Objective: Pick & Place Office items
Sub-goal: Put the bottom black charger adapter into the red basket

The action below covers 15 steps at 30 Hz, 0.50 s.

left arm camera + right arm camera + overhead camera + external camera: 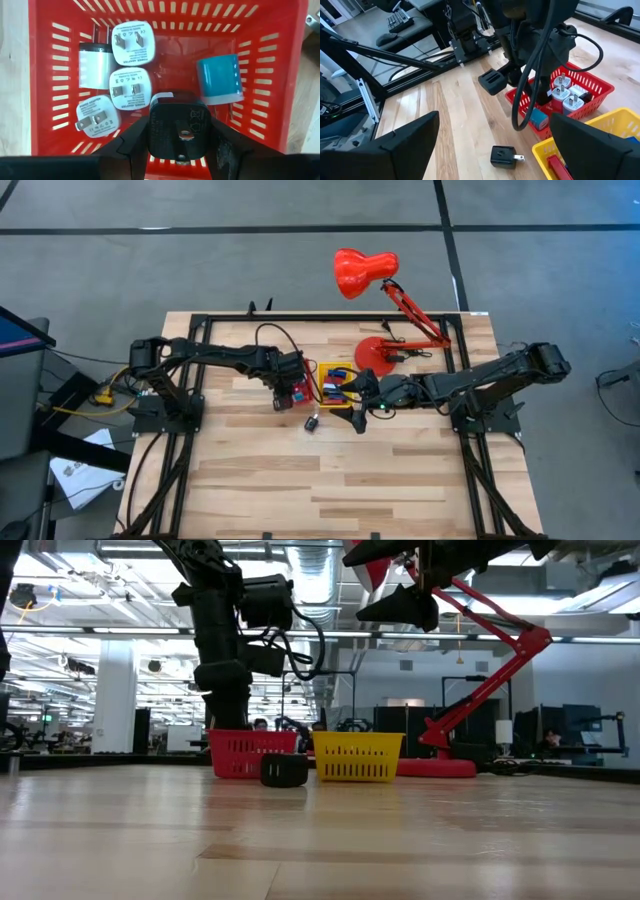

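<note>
A red bin (280, 75) holds several small power adapters: white ones (132, 42), a silver one (94, 62) and a light blue one (219, 80). My left gripper (178, 129) reaches down into this bin (297, 391) and is shut on a black adapter (177, 122). Another black adapter (312, 422) lies flat on the table in front of the bins (284, 770). The yellow bin (325, 388) beside it holds red and blue pieces. My right gripper (500, 142) hovers open and high above the table next to the yellow bin (362, 395), touching nothing. My left gripper pinches the black adapter by two opposite side faces (154, 127), one finger (132, 145) on each side. The fingers come from above, pointing down into the red bin. The adapter's prong face (186, 134) points up at the wrist camera. Whether it rests on the bin floor cannot be told.
A big red desk lamp (365, 272) stands on its round base (383, 355) behind the yellow bin, its arm (490, 670) slanting over the table's far right. Black frame rails run along the table's edges. Bare wood lies toward the near edge (330, 480).
</note>
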Motion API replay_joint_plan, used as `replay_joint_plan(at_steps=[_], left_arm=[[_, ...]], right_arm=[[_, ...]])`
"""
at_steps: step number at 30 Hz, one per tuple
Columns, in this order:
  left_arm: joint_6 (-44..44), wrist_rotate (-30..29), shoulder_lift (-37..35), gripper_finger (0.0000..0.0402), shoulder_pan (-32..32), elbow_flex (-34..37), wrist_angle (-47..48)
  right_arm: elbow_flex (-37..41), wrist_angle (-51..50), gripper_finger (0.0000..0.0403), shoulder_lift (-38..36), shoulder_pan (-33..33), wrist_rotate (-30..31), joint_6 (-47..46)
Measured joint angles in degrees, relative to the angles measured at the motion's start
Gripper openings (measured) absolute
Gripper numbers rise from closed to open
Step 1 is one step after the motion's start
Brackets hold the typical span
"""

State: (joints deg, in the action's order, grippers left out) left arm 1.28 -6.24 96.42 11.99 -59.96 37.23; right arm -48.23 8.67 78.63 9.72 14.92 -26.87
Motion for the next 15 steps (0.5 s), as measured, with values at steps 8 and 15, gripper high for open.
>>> replay_joint_plan(at_steps=[8,15], left_arm=[[-0.02,2.75,3.04,0.0147,0.00,-0.02,-0.80],[-0.07,0.61,4.66,0.0165,-0.02,0.00,-1.14]], right_arm=[[0.00,-0.02,0.0370,0.00,-0.03,0.00,0.04],[0.00,-0.46,0.0370,0.00,0.01,0.00,-0.12]])
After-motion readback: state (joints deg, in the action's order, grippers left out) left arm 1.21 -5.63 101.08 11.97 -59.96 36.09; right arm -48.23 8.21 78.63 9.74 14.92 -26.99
